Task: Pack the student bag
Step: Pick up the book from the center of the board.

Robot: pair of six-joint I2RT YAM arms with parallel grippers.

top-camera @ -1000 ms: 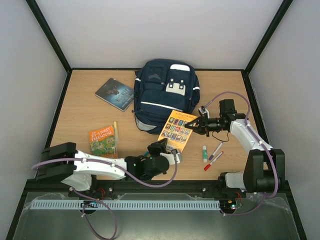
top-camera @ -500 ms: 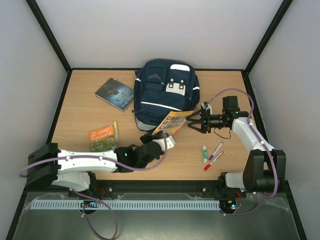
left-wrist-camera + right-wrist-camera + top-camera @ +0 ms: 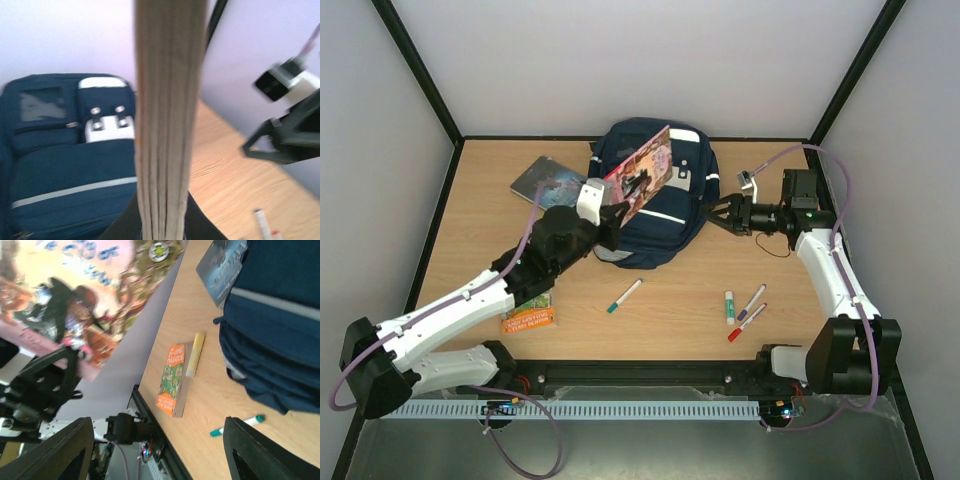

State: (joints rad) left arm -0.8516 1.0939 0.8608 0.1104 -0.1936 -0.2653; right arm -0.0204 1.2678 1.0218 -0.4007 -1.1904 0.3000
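The student bag, navy with white stripes and a grey-white patch, lies flat at the back middle of the table; it fills the lower left of the left wrist view. My left gripper is shut on a colourful paperback book, held on edge and tilted over the bag. Its page edges rise between my black fingers. My right gripper stands open just right of the bag with nothing in it; its wrist view shows the book's cover and the bag.
A dark book lies left of the bag. An orange book lies partly under my left arm, a yellow stick beside it. A green-capped marker lies at front middle; a glue stick and two markers at front right.
My left gripper shut on the paperback and lifted it from the table up over the bag. My right gripper let go of the book, opened and drew back right. The green marker is uncovered.
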